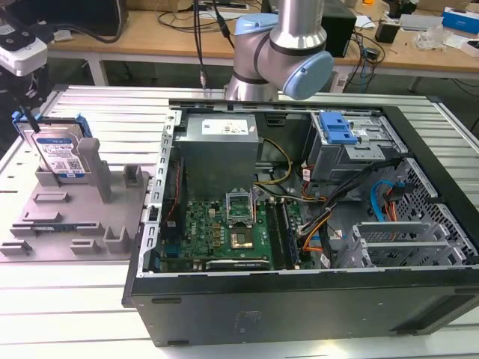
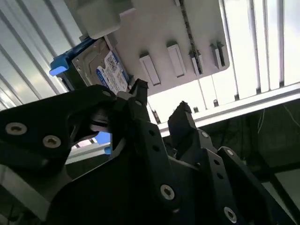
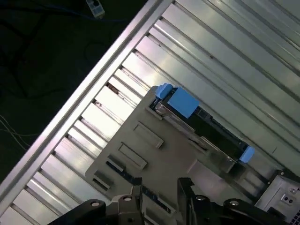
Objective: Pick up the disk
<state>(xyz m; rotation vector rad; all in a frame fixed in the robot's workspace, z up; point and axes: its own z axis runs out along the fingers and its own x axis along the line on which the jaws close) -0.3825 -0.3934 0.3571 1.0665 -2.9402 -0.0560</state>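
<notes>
1. The exterior view stands off my arm, raised, looking down across the open computer case point(image 1: 314, 224) and the slotted table point(image 1: 75, 299) from well back.
2. The first wrist view rides at my wrist, looking down past my gripper point(image 3: 161, 187) onto the fixture plate point(image 3: 154, 159).
3. The second wrist view looks slantwise past my gripper, nearer in.
4. All three share the fixture plate and the disk point(image 1: 60, 153).

Silver disk point(image 1: 58, 153) with white-and-blue label and blue frame; matte grey plate point(image 1: 67, 224); table point(image 1: 75, 314) of pale silver metal, striped by parallel ribs. Black gripper point(image 2: 161, 99); silver arm point(image 1: 288, 45) with pale-blue caps. Black case point(image 1: 299, 307), green board point(image 1: 217, 232), blue bracket point(image 1: 335, 129), and yellow, orange and blue cables point(image 1: 278, 153).
</notes>
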